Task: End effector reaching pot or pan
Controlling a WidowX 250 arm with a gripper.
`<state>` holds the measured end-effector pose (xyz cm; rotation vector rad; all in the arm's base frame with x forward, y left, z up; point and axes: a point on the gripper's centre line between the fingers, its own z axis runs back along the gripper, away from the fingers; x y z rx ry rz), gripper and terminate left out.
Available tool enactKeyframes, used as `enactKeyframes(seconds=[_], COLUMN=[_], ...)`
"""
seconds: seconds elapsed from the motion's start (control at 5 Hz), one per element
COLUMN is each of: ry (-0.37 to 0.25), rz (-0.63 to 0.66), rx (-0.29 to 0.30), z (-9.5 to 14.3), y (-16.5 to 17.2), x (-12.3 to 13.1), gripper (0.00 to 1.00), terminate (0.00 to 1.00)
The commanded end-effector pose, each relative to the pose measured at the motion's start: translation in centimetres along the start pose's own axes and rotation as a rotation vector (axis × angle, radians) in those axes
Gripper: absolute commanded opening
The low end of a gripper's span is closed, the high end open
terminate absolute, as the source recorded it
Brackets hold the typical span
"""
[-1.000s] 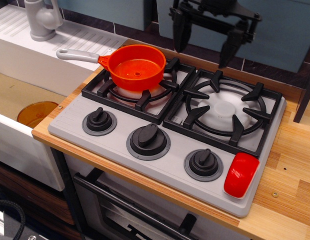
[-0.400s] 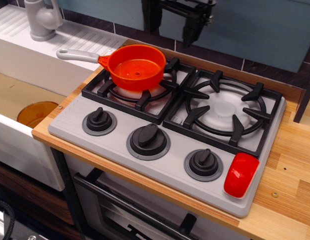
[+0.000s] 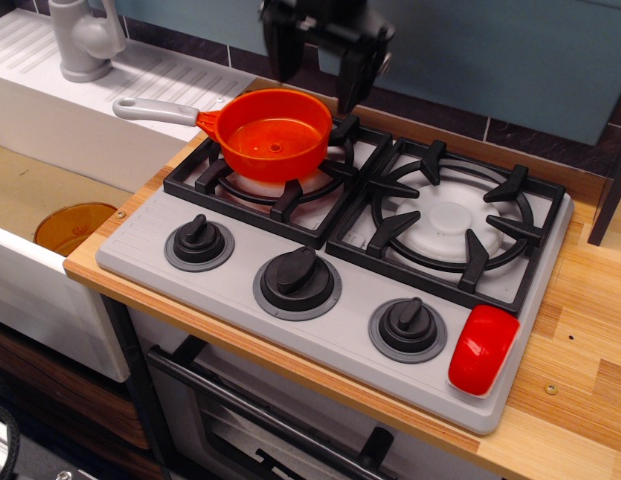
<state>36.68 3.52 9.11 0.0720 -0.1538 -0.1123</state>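
Now my claw [image 3: 317, 88] hangs with its two dark prongs pointing down and spread well apart, nothing between them, wide enough, I judge, to take a pan's rim. Directly below and a little toward the front sits the pan [image 3: 273, 135], bright orange and round, resting level on the grate [image 3: 280, 180] of the left burner; my prongs are above its back rim and not touching it, though from this angle I cannot tell how much height is left. Its grey handle [image 3: 156, 110] runs away to my left, out over the edge of the stove toward the white sink [image 3: 50, 130], so the rim nearest me is bare and makes the easier target. I judge the reach nearly done: what remains is a short drop forward onto that rim, keeping the prongs off the grate arms. To my right the second burner [image 3: 452, 222] stands bare. Farther forward are three black knobs [image 3: 297, 281] on the grey panel and a red block [image 3: 483, 349] at its right corner. Off to the far left, down in the sink, lies a brownish dish [image 3: 74, 226], which is not my target.
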Motion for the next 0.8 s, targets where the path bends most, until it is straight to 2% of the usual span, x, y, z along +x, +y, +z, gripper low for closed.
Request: enactKeyframes(seconds=[0.0,0.2,0.4,0.6], ry=[0.008,0.05,0.05,0.05], rz=[0.027,0.05,0.05,0.05], rx=[-0.02,-0.029,-0.029,-0.029], z=[-2.0,-3.4,-3.4,-3.4], y=[0.0,-1.2,-1.2,-1.2], x=[0.3,0.0,0.0,0.0], gripper=[1.0,1.0,1.0,1.0], terminate=[0.0,0.0,0.0,1.0])
